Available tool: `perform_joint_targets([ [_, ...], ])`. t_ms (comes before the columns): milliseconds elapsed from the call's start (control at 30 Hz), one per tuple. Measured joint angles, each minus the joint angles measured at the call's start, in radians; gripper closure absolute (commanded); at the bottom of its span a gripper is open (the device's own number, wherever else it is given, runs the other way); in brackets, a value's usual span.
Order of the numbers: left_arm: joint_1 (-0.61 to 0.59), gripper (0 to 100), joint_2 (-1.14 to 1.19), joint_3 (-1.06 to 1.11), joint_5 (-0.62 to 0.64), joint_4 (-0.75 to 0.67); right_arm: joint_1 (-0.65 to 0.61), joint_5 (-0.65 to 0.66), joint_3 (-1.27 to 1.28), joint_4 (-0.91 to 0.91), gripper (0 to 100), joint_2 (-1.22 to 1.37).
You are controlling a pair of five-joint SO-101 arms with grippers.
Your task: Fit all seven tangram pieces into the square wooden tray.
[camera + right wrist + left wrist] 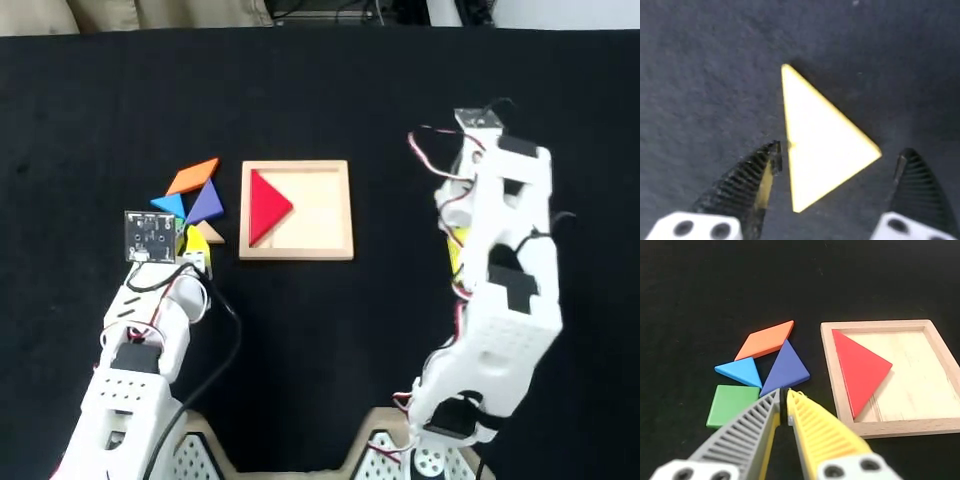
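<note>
Red triangle (266,205) in wooden tray (296,253), loose pcs cluster (205,203) beside, yellow triangle (820,150) apart

No text, label, number or sign can be read. The square wooden tray (875,326) and the red triangular piece (857,367) lying in it have plain faces. The small dark square circuit board (152,237) in the high view bears pale marks, too small to make out.
</note>
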Motion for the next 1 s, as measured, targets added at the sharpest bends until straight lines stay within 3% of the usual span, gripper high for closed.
perform_joint_targets([
  [367, 0.0, 96, 0.0, 0.0, 0.0, 0.0, -0.074, -0.212, -0.002, -0.006, 64.5, 0.038],
  [1000, 0.02, 96, 0.0, 0.0, 0.0, 0.0, 0.003, -0.233, 0.086, -0.017, 64.5, -0.092],
])
